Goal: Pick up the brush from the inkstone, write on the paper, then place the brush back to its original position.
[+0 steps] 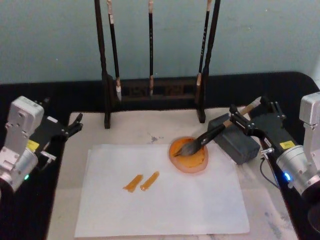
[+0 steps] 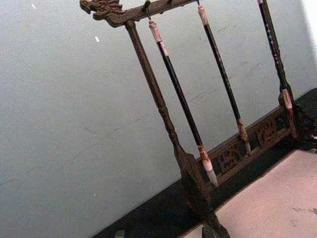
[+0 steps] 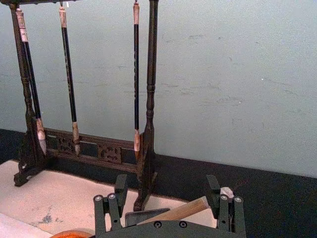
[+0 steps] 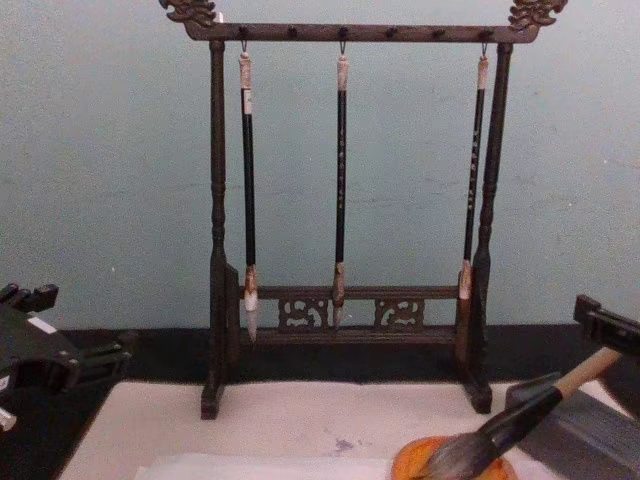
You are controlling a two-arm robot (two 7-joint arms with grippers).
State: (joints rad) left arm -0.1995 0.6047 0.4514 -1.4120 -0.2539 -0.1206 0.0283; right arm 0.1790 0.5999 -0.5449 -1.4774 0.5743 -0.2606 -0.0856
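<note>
The brush [image 1: 212, 134] lies slanted, its bushy tuft in an orange dish [image 1: 200, 162] and its pale handle resting across the grey inkstone [image 1: 237, 145]. My right gripper [image 1: 248, 109] is open, with one finger on each side of the handle's upper end. In the right wrist view the handle [image 3: 181, 210] passes between the spread fingers [image 3: 108, 210] without being clamped. The chest view shows the brush [image 4: 520, 415] low on the right. The white paper [image 1: 165, 200] lies on the cream mat and bears two short orange strokes [image 1: 141, 182]. My left gripper [image 1: 70, 127] is parked open at the mat's left edge.
A dark wooden rack [image 1: 150, 92] with three thin hanging brushes [image 4: 341, 180] stands along the back of the mat [image 1: 135, 127]. Black tabletop surrounds the mat. A pale blue wall [image 4: 100, 150] closes off the back.
</note>
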